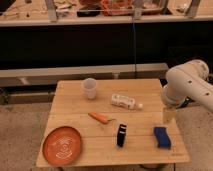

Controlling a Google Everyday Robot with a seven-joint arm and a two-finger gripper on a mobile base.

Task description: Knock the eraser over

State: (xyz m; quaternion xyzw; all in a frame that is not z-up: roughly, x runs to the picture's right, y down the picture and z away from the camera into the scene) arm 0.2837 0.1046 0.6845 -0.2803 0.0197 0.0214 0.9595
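Eraser [121, 135] stands upright near the front edge of the wooden table [75, 107], a small black block a little right of the middle. The gripper [169, 115] hangs under the white arm [187, 85] over the table's right edge, to the right of the eraser and further back, apart from it. I cannot tell whether the gripper is wide or narrow, and it touches nothing that shows. Nearest to it, just in front and below, a blue block [161, 137] sits by the right front corner, level with the eraser. Further left, a white bottle [125, 102] lies on its side near the table's middle. A thin orange carrot-like piece [100, 118] lies left of the eraser. A white cup [89, 88] stands upright at the back, mouth up, only pale wall showing inside. An orange plate [62, 145] rests at the front left corner, its ringed face showing.
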